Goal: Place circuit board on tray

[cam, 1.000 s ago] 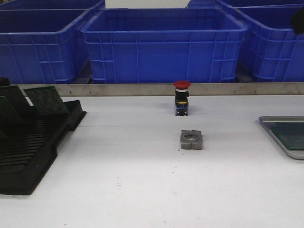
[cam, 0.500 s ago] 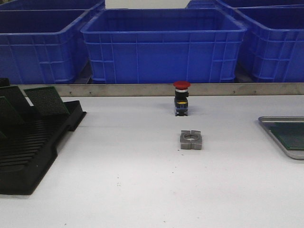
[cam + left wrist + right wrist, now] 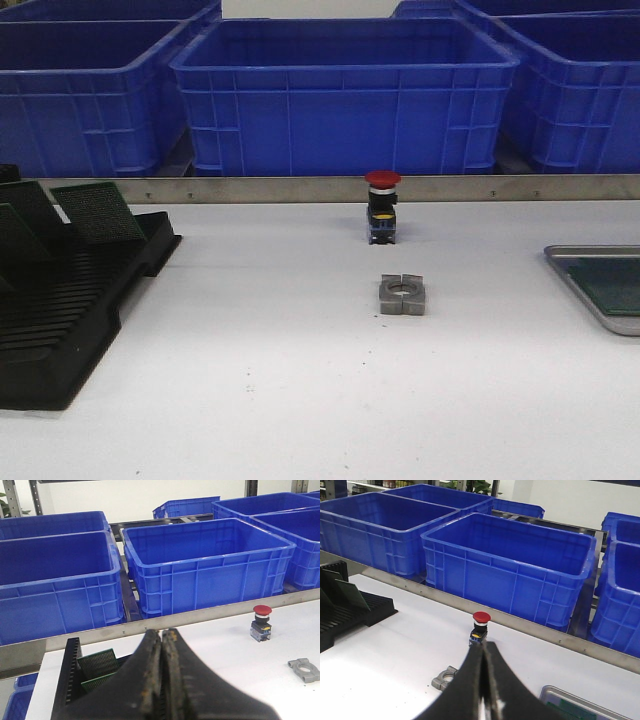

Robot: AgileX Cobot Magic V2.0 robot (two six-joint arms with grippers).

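The silver-grey tray (image 3: 566, 266) sits at the table's right edge with a green circuit board (image 3: 612, 284) lying flat in it; both also show in the right wrist view, tray (image 3: 554, 692) and board (image 3: 570, 711). More green circuit boards (image 3: 98, 212) stand in a black slotted rack (image 3: 60, 320) at the left, also in the left wrist view (image 3: 97, 661). My left gripper (image 3: 163, 636) is shut and empty, above the rack area. My right gripper (image 3: 483, 650) is shut and empty, raised over the table left of the tray. Neither gripper shows in the front view.
A red-capped push button (image 3: 382, 205) stands mid-table at the back, with a grey metal clamp block (image 3: 402, 294) in front of it. Several blue plastic bins (image 3: 345, 90) line the back behind a metal rail (image 3: 300, 188).
A dark part of the right arm at the upper right edge of the front view earlier has left the view. Nothing on the table has moved.
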